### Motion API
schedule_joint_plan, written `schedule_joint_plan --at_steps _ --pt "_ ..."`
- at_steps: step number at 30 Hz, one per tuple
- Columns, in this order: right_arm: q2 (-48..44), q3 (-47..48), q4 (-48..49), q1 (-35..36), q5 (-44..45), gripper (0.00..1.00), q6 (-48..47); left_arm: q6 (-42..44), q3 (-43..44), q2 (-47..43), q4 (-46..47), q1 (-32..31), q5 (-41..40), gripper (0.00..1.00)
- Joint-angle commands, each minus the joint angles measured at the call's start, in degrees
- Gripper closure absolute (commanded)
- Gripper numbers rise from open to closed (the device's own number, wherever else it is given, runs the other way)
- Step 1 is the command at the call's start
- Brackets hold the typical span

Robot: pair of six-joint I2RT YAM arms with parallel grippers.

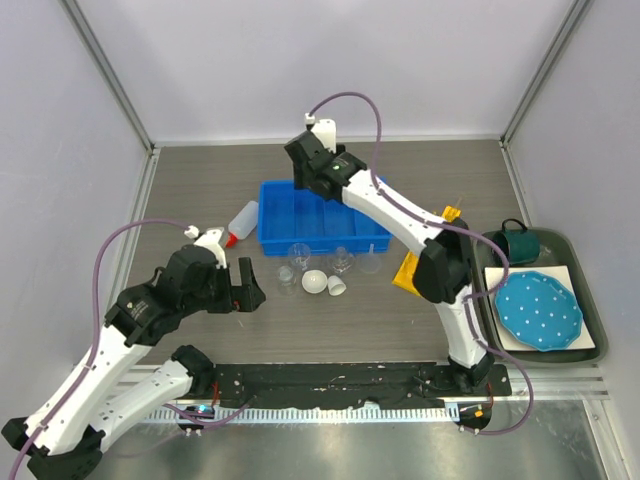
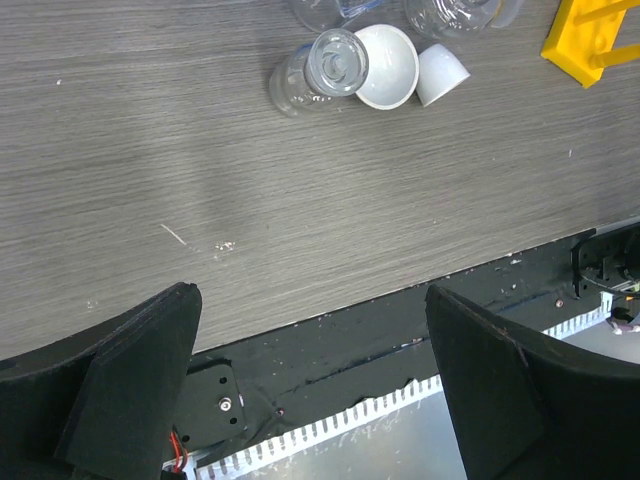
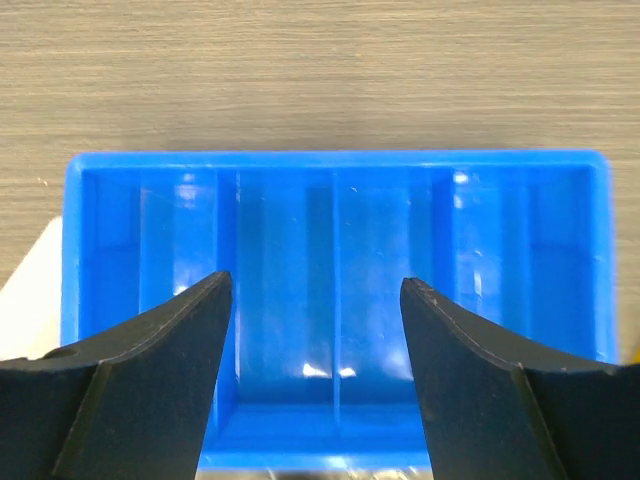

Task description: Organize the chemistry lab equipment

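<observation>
Mid-table, a blue bin (image 1: 322, 217), long axis left to right, split by dividers into narrow compartments running front to back. Just off the bin's left end, a bottle (image 1: 241, 222) on its side, long axis diagonal, red cap aimed away from the bin toward the near left. Close in front of the bin's near wall, a huddle of clear beakers (image 1: 298, 253) and two white dishes (image 1: 315, 283). From the left wrist: one dish mouth-up, the other tipped on its side against it, a beaker touching the mouth-up dish on the far side from the tipped one. Cannot tell whether that beaker stands or lies. Off the bin's near right corner, a yellow rack (image 1: 408, 270), long axis slanting from near the bin out toward the far right, mostly hidden behind the right arm. Above the bin, the right gripper (image 3: 315, 285), looking slantwise down into the middle compartments, fingers spread, grasping nothing. To the near left of the bin, in front of the bottle, the left gripper (image 1: 248, 288), pointing rightward toward the beakers over bare table (image 2: 200, 180), fingers (image 2: 140, 370) wide apart, released. Well right of the bin, a tray (image 1: 590, 350) with a teal mug (image 1: 515, 243) and a dotted plate (image 1: 540, 308).
</observation>
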Motion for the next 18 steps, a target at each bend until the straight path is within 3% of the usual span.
schedule_joint_plan --at_steps 1,5,9,13,18 --pt "-15.2 -8.8 -4.1 1.3 2.8 0.26 -0.8 1.9 3.0 0.4 -0.9 0.3 -1.0 0.0" --pt "-28.6 -27.2 -2.0 4.1 2.2 0.26 1.3 2.9 3.7 0.1 -1.0 0.3 -0.7 0.0" --pt "-42.0 -41.7 1.0 7.3 -4.1 0.26 6.0 3.6 4.4 -0.6 -0.9 0.3 0.3 0.0" --pt "-54.1 -57.6 9.9 10.1 -14.2 0.27 13.2 4.1 4.6 -1.1 0.2 0.3 2.8 0.0" --pt "-64.9 -77.0 21.1 13.8 -16.2 0.29 25.9 3.9 4.6 -1.2 0.6 0.3 4.4 0.0"
